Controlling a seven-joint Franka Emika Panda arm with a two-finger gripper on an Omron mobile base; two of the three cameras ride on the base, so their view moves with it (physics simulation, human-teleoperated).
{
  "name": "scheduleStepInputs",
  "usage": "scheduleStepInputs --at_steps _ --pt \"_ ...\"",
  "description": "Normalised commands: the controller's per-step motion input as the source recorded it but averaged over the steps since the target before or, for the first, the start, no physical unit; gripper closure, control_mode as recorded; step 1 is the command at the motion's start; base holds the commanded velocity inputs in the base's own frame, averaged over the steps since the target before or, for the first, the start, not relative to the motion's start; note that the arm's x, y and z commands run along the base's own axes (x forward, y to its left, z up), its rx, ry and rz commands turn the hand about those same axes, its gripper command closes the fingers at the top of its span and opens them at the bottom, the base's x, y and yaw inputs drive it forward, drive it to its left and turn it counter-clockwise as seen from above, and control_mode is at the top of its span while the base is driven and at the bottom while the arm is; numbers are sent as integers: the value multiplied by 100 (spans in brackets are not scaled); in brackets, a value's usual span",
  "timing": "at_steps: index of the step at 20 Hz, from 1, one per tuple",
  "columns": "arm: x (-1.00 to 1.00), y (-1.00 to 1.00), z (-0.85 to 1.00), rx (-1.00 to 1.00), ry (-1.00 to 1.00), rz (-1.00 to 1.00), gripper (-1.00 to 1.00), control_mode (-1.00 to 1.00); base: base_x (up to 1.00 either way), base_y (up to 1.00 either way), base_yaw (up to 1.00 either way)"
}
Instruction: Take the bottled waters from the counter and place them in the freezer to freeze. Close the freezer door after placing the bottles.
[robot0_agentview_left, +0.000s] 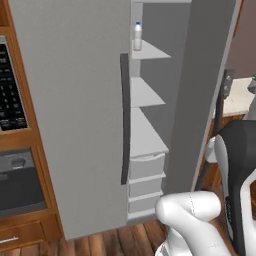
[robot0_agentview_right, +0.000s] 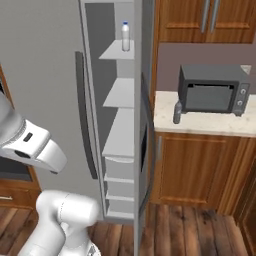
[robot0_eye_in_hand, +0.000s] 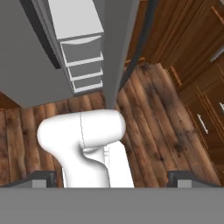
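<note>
The freezer (robot0_agentview_left: 146, 95) (robot0_agentview_right: 121, 92) stands open, showing pale shelves and drawers. On its top shelf the whitish-clear bottled water (robot0_agentview_left: 137, 36) (robot0_agentview_right: 125, 36) stands upright. The smoky grey bottle (robot0_agentview_right: 177, 112) stands on the beige counter (robot0_agentview_right: 200, 124), just left of the microwave. The freezer door (robot0_agentview_left: 200, 90) (robot0_agentview_right: 143, 125) is swung wide open; in the right base view it is edge-on between freezer and counter. In the hand view my gripper (robot0_eye_in_hand: 112, 180) points down at the wooden floor, open, its fingertips (robot0_eye_in_hand: 43, 178) wide apart and nothing held.
The plain grey fridge door (robot0_agentview_left: 75, 110) with its dark handle (robot0_agentview_left: 125, 120) is closed to the left of the freezer. A dark grey microwave (robot0_agentview_right: 212, 90) sits on the counter. Wooden cabinets (robot0_agentview_right: 195, 170) stand below the counter, and an oven column (robot0_agentview_left: 15, 150) at far left.
</note>
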Motion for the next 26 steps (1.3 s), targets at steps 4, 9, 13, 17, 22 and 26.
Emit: scheduleStepInputs --at_steps 4,9,13,17,22,26 --pt "0 0 0 0 0 0 -100 100 -10 -53 13" --pt "0 0 0 0 0 0 -100 100 -5 -47 10" --pt "0 0 0 0 0 0 -100 100 -8 -38 7" --pt "0 0 0 0 0 0 -100 100 -11 -39 8" --pt "0 0 0 0 0 0 -100 100 -11 -44 6" --pt "0 0 0 0 0 0 -100 100 0 -57 1"
